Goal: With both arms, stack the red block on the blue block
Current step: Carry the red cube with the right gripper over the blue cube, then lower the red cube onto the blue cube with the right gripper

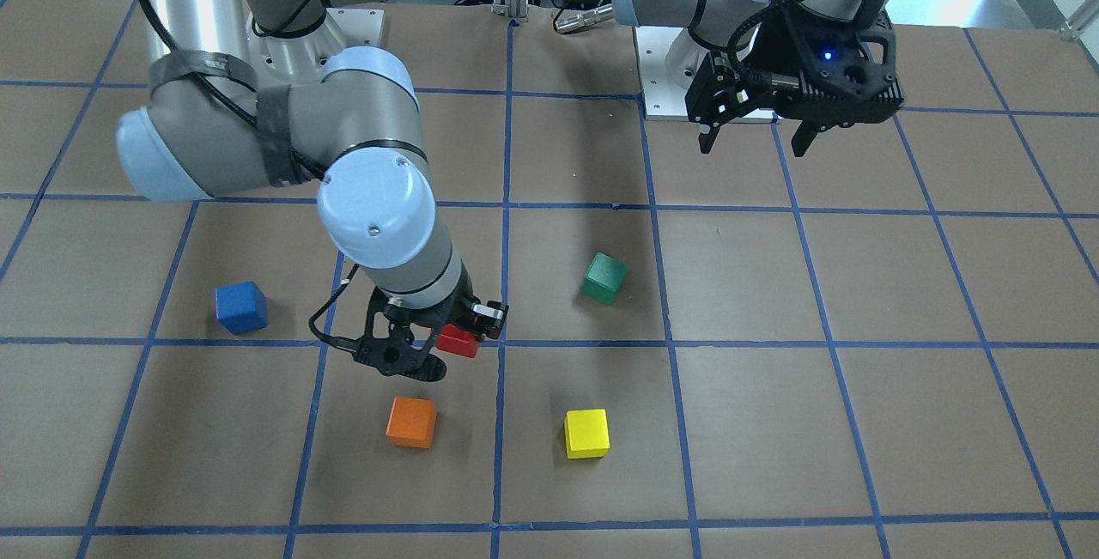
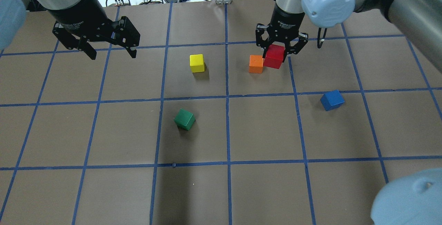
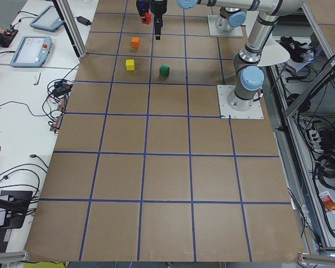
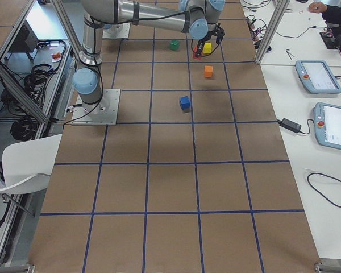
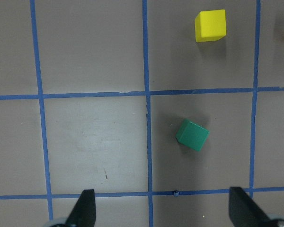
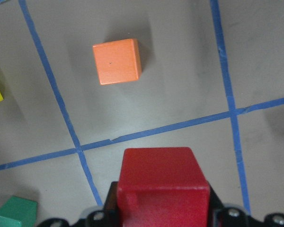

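My right gripper [image 2: 276,55] is shut on the red block [image 2: 274,59] and holds it well above the table, just beside the orange cube [image 2: 256,64]. The red block fills the bottom of the right wrist view [image 6: 163,182], clamped between the fingers. The blue block [image 2: 332,100] lies alone on the table, nearer the robot and further to its right; it also shows in the front-facing view [image 1: 240,307]. My left gripper [image 2: 112,53] hangs open and empty above the table's left half, far from both blocks.
A yellow cube [image 2: 197,63] and a green cube [image 2: 184,119] lie near the middle of the brown table with its blue tape grid [image 2: 227,131]. The left wrist view shows the green cube [image 5: 192,135] and the yellow cube [image 5: 210,25] below its open fingers.
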Action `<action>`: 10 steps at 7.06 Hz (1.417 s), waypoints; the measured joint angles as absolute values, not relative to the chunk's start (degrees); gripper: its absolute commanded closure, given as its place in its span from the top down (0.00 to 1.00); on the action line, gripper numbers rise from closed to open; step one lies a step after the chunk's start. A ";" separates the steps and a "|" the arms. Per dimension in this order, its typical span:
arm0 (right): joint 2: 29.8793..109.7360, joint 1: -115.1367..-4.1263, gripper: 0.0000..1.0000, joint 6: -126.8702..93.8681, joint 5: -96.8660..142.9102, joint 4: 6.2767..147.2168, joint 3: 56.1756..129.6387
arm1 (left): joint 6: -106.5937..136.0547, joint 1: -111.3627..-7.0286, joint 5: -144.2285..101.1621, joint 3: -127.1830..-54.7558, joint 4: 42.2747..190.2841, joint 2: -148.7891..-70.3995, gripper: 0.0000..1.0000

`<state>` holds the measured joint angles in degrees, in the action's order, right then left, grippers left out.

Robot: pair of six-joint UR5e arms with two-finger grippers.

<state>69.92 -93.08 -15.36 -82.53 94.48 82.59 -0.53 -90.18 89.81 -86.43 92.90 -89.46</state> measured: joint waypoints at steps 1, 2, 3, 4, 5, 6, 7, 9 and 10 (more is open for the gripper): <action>70.76 -90.59 0.00 -9.96 -84.36 93.40 84.07 | -0.53 -90.18 89.78 -86.43 92.90 -89.47 1.00; 71.59 -88.78 0.00 -4.19 -89.11 93.54 86.26 | -0.51 -90.19 89.79 -86.46 92.90 -89.47 1.00; 72.59 -86.66 0.00 2.31 -93.41 94.63 88.70 | -0.49 -90.20 89.76 -86.46 92.90 -89.47 1.00; 73.20 -83.60 0.00 8.64 -95.18 96.58 90.96 | -0.51 -90.20 89.74 -86.43 92.90 -89.47 1.00; 73.59 -80.62 0.00 14.57 -95.68 98.83 93.01 | -0.52 -90.19 89.76 -86.41 92.90 -89.46 1.00; 74.08 -79.00 0.00 17.90 -95.06 100.44 94.99 | -0.53 -90.18 89.79 -86.40 92.90 -89.44 1.00; 74.53 -78.34 0.00 19.16 -92.96 102.50 97.17 | -0.53 -90.18 89.80 -86.40 92.90 -89.45 1.00; 74.81 -77.98 0.00 20.69 -90.16 107.58 101.54 | -0.53 -90.18 89.80 -86.40 92.90 -89.44 1.00; 74.81 -77.92 0.00 22.55 -90.08 109.40 102.82 | -0.53 -90.18 89.82 -86.37 92.90 -89.45 1.00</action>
<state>74.81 -77.92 22.55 -90.08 109.40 102.82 -0.53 -90.18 89.82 -86.37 92.90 -89.45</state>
